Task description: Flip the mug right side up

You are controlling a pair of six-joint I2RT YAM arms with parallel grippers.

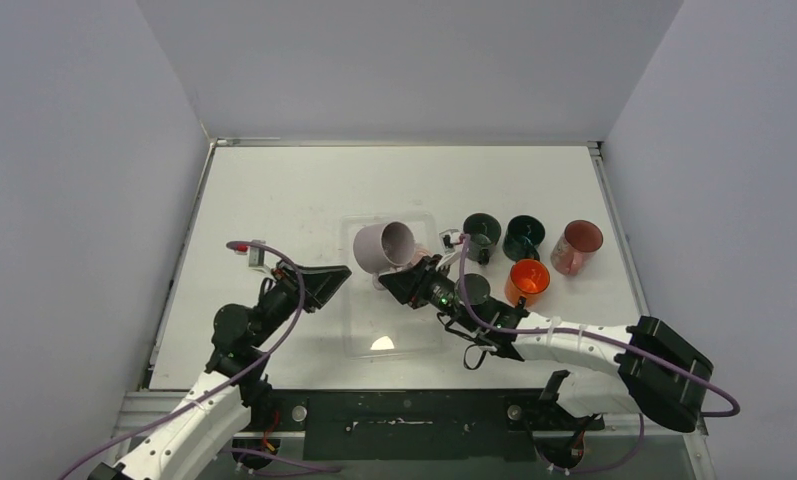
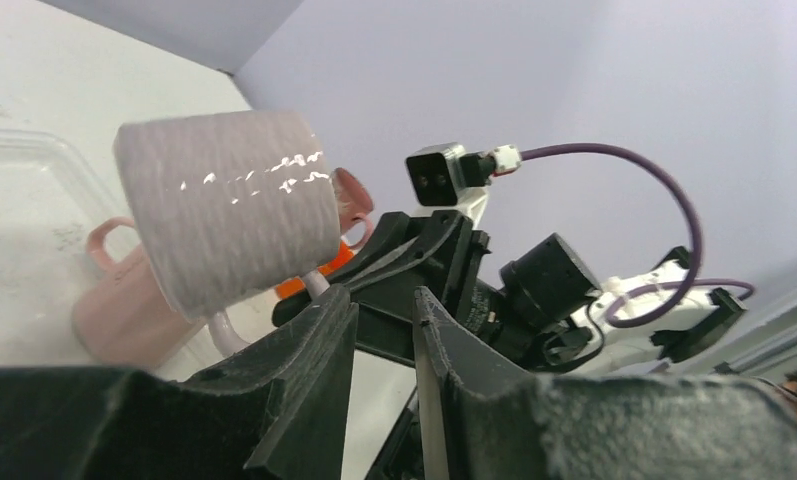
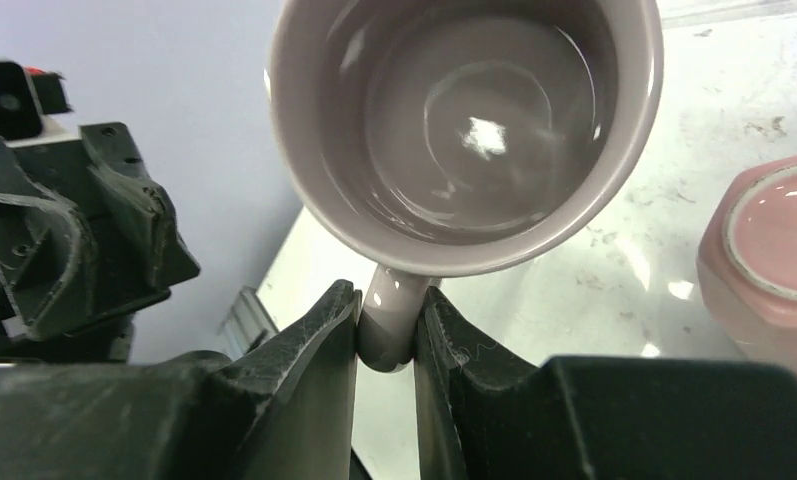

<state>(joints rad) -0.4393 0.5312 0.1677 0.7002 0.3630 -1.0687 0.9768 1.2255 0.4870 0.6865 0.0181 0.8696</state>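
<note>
A pale mauve mug (image 1: 382, 247) hangs tilted on its side above the clear tray (image 1: 394, 340), its mouth facing the right arm. My right gripper (image 1: 394, 281) is shut on the mug's handle (image 3: 392, 322); the right wrist view looks into the empty mug (image 3: 464, 120). My left gripper (image 1: 334, 281) sits just left of the mug, apart from it. Its jaws stand a narrow gap apart with nothing between them (image 2: 384, 300). The left wrist view shows the mug's outer wall (image 2: 224, 210) above its fingers.
A pink mug (image 1: 420, 256) sits upside down in the tray beside the held mug; it also shows in the right wrist view (image 3: 774, 240). Two dark green cups (image 1: 481, 232) (image 1: 523, 236) (image 1: 472, 290), an orange cup (image 1: 527, 280) and a red cup (image 1: 577, 245) stand right of the tray.
</note>
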